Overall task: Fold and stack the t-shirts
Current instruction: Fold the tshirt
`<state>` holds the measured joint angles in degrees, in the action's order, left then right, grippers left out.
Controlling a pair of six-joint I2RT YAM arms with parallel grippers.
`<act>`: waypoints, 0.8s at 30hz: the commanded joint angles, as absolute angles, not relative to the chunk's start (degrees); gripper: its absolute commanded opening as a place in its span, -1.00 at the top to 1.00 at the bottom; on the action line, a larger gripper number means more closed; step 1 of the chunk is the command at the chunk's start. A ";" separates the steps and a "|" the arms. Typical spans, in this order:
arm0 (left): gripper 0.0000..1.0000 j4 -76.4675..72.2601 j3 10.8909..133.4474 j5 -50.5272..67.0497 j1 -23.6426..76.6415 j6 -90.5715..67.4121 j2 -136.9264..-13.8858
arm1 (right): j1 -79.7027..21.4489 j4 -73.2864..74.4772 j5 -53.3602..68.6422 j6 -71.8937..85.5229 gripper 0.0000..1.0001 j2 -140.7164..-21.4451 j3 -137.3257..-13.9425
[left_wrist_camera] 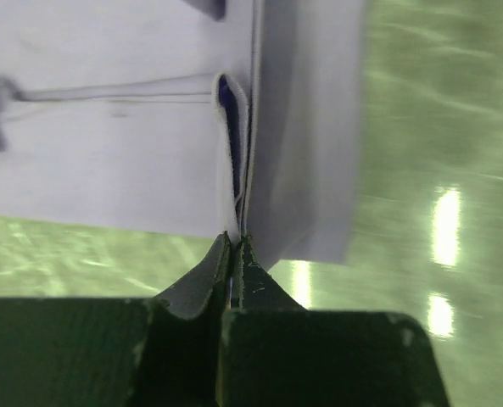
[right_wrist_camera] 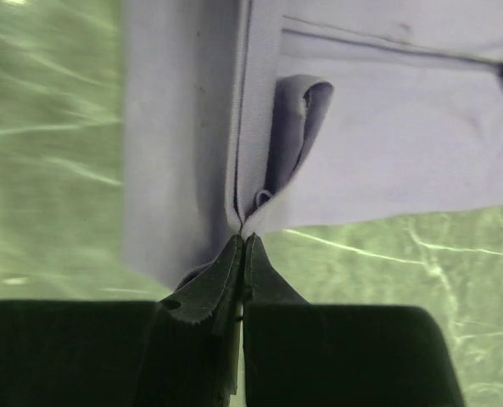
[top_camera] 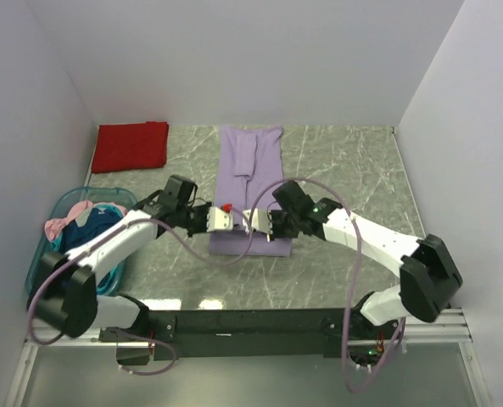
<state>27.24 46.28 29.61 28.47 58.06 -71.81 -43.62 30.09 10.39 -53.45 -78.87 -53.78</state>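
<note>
The purple shirt (top_camera: pixel 253 182) lay folded narrow in the middle of the table (top_camera: pixel 344 170). The left gripper (left_wrist_camera: pixel 235 246) and the right gripper (right_wrist_camera: pixel 242 244) were both closed on its near hem; next, probably, they should carry it toward the far end

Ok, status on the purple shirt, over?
Both shut: left gripper and right gripper pinch near hem of the light purple t-shirt. Shirt is lifted at the near end, sides folded in. Folded red t-shirt sits far left, not in the way.
</note>
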 commanded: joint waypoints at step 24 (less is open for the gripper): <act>0.99 14.86 80.42 35.77 15.56 66.97 -111.53 | -27.16 30.41 13.97 -71.54 1.00 -116.54 -92.01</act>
<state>17.08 77.47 34.68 15.92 65.39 -110.63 -27.92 30.15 13.41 -70.37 -115.87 -88.25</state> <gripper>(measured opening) 0.023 0.009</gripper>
